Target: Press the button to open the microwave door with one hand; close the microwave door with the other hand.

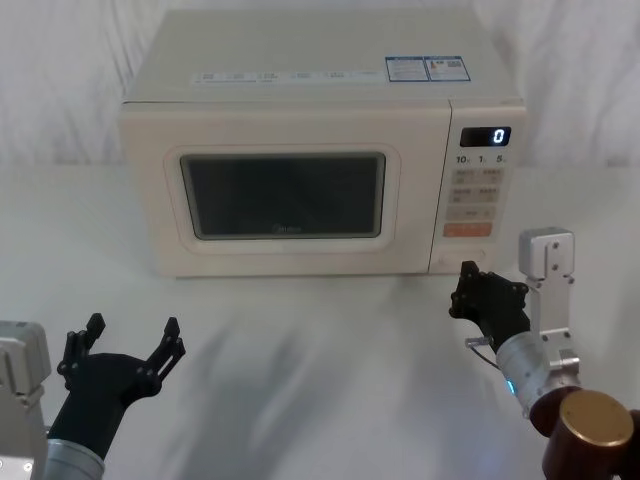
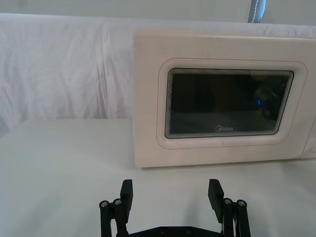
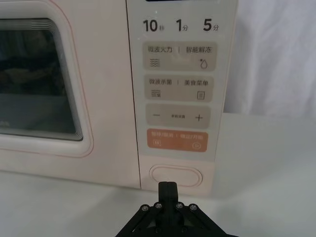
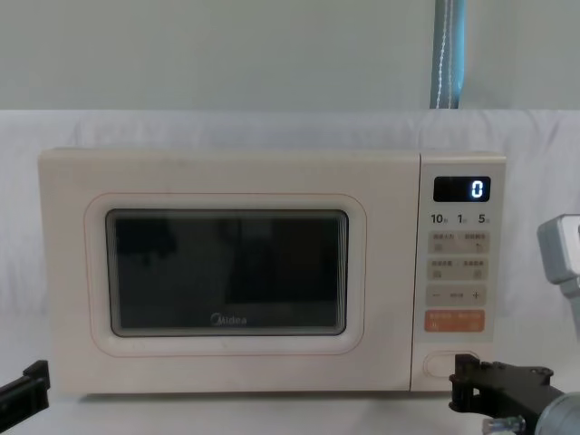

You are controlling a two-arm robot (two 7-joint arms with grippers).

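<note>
The cream microwave door (image 1: pixel 285 195) with its dark window is closed flush, also seen in the left wrist view (image 2: pixel 229 103) and the chest view (image 4: pixel 227 272). The pill-shaped button (image 3: pixel 176 176) sits at the bottom of the control panel, under the orange key (image 3: pixel 177 140). My right gripper (image 3: pixel 168 187) is shut, its tips pointing at the button's lower edge from close range; whether they touch it I cannot tell. From the head it shows just before the button (image 1: pixel 462 257). My left gripper (image 1: pixel 133 326) hangs open low on the left, well short of the door.
The microwave stands on a white cloth-covered table (image 1: pixel 320 330) with a white drape behind. The display (image 1: pixel 486 136) reads 0. Bare table lies between the two arms in front of the door.
</note>
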